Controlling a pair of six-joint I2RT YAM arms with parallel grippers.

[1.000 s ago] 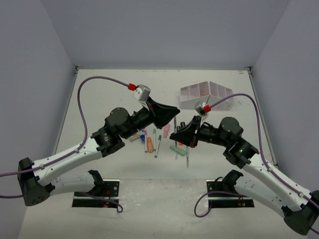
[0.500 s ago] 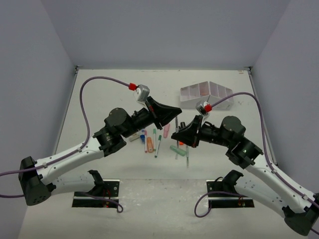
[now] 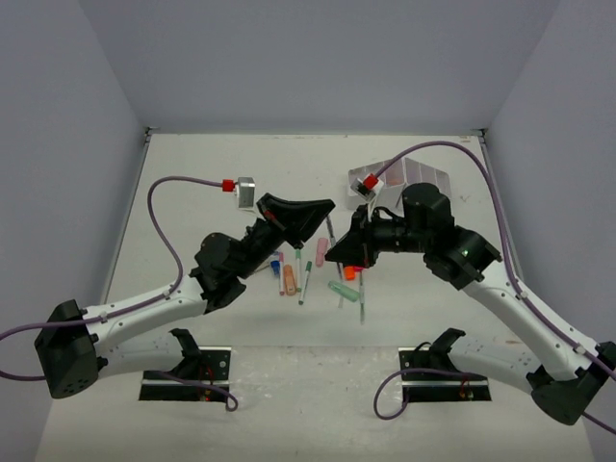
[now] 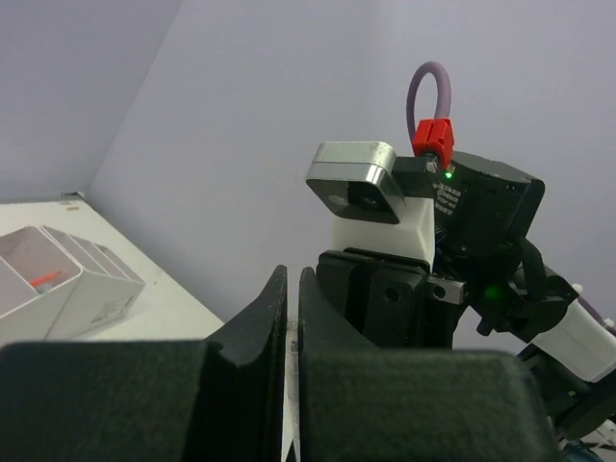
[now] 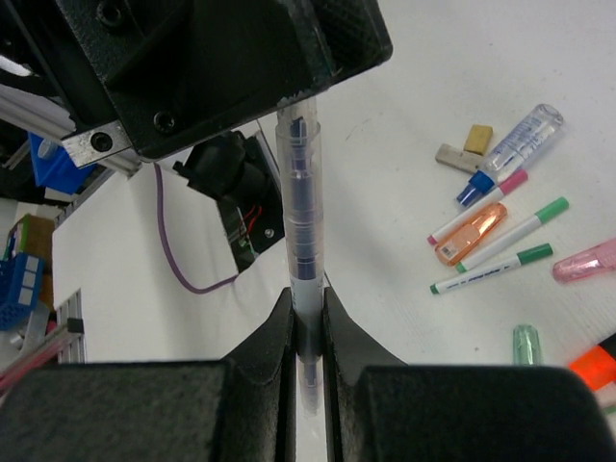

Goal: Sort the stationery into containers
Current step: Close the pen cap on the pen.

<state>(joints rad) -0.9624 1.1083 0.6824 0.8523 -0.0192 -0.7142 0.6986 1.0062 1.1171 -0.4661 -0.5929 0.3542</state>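
The clear pen is clamped endwise by the right gripper — the organizer is seen at 1 o'clock, nearer the right arm.

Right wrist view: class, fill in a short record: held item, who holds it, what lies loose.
Held item: clear-barrelled plastic pen
Right gripper: shut on its lower end
Left gripper: at the pen's other end; grip unclear
Loose on table: stubby orange highlighter, green-capped white pens, small tan block
Container: white compartment organizer, a thin red-orange item inside
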